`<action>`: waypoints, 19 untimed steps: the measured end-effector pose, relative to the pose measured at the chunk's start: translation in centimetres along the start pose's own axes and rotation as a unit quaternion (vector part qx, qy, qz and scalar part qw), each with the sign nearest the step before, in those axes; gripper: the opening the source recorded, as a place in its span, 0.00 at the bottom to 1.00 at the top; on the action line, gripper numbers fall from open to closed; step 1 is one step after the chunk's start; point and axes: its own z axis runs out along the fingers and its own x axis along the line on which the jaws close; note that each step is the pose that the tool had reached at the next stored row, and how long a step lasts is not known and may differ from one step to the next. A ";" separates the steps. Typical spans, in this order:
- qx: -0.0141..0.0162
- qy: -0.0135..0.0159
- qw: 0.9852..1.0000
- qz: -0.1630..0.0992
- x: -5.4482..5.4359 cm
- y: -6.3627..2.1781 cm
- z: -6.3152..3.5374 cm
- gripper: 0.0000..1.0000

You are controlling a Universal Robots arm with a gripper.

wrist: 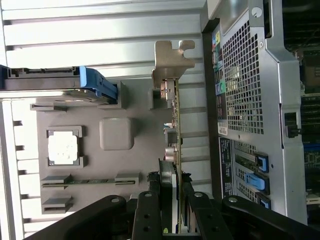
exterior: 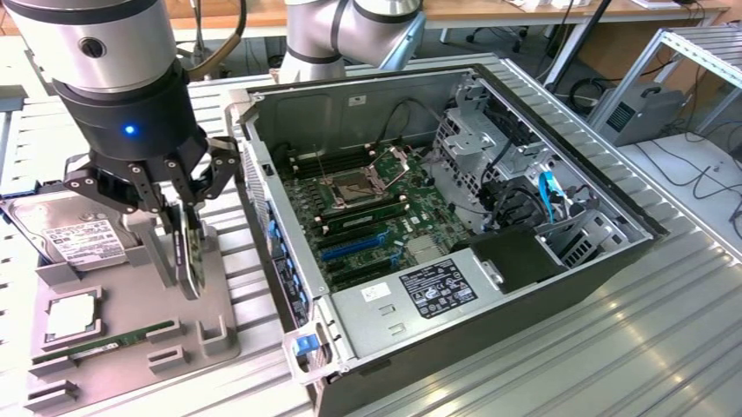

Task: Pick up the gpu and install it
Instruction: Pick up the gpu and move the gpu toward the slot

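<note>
At the exterior view's left, a grey tray (exterior: 116, 373) holds a hard drive (exterior: 72, 236) at its far end. A cpu (exterior: 72, 317) sits nearer and a memory stick (exterior: 110, 341) nearest. Above the tray's right side the gpu (exterior: 191, 261) hangs on edge, its bracket (wrist: 170, 62) pale. The gripper (exterior: 180, 208) is clamped on the card's upper edge, a finger on each face. The card has left its slot. To the right lies the open case (exterior: 336, 113), holding a motherboard (exterior: 371, 217) with blue slots (exterior: 347, 249) and a labelled metal box (exterior: 435, 291) at its near end.
</note>
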 end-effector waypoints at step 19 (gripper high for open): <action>0.000 0.000 1.000 0.000 0.0 0.03 -0.69 0.27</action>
